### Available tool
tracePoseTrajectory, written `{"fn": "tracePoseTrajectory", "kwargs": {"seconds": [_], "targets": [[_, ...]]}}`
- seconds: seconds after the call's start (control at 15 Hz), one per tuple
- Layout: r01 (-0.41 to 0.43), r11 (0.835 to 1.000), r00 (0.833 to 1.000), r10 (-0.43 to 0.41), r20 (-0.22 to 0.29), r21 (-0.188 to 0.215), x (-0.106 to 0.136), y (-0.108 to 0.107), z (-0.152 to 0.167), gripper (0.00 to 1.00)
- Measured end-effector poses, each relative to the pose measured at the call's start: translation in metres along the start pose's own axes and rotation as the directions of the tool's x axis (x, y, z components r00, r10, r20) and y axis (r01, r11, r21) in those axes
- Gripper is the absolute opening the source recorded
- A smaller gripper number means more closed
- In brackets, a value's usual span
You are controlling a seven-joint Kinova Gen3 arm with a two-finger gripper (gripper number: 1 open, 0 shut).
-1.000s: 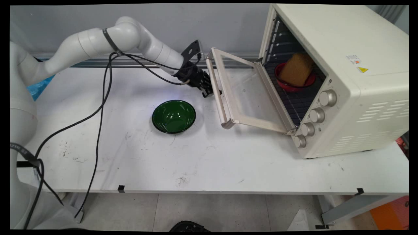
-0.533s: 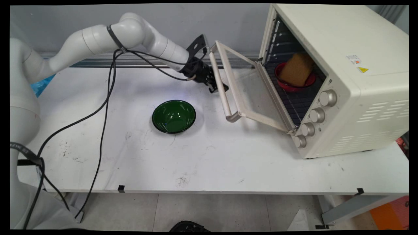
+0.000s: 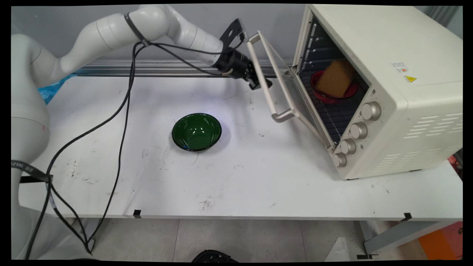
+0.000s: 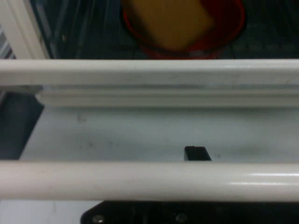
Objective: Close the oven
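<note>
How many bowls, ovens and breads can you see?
Bowls: 2, green on the table, red in the oven
Ovens: 1
Breads: 1, in the red bowl
Total: 4

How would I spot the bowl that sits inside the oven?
Find the cream toaster oven on the table's right side, its door partly open. On its wire rack sits a red bowl holding a brown sponge-like block; the other bowl is green, out on the table.
</note>
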Motion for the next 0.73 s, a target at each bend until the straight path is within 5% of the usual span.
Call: {"fn": "tracePoseTrajectory", "kwargs": {"seconds": [0.73], "targets": [[-0.002, 1.0, 0.997, 0.003, -0.083, 0.02, 0.058, -0.002, -0.016, 0.0]]}}
